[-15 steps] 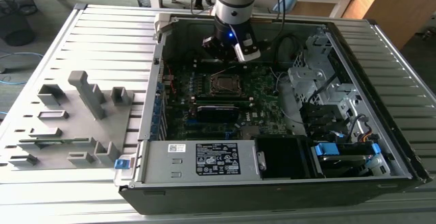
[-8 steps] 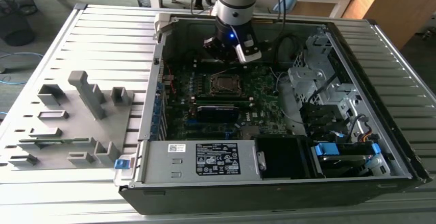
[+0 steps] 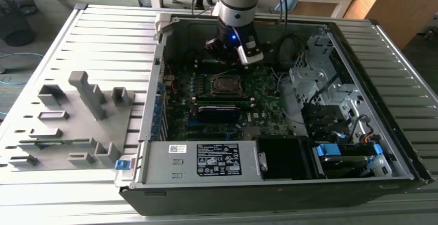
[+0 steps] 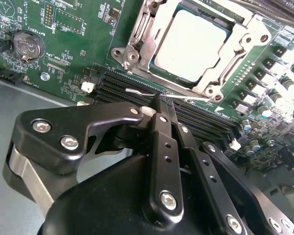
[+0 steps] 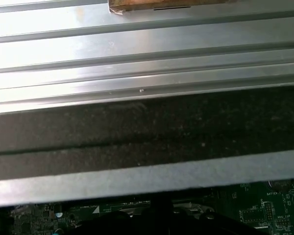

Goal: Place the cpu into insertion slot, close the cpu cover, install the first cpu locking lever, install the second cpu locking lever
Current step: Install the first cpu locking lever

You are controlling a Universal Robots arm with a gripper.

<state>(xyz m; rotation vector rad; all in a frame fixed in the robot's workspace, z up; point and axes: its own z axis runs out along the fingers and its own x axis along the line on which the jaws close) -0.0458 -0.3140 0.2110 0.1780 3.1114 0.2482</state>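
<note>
The cpu lies flat in its socket on the green motherboard, its silver top showing through the window of the cpu cover, which lies down around it. A thin silvery locking lever runs along the socket's edge nearest my gripper. My black gripper is shut, its tips just above that lever's free end, with nothing seen between the fingers. In the exterior view the gripper hangs inside the open case just beyond the socket.
The open computer case lies on a slatted metal table. A long black module sits in front of the socket, and drive cages and cables are at the exterior view's right. Grey fixture blocks stand on the table at its left.
</note>
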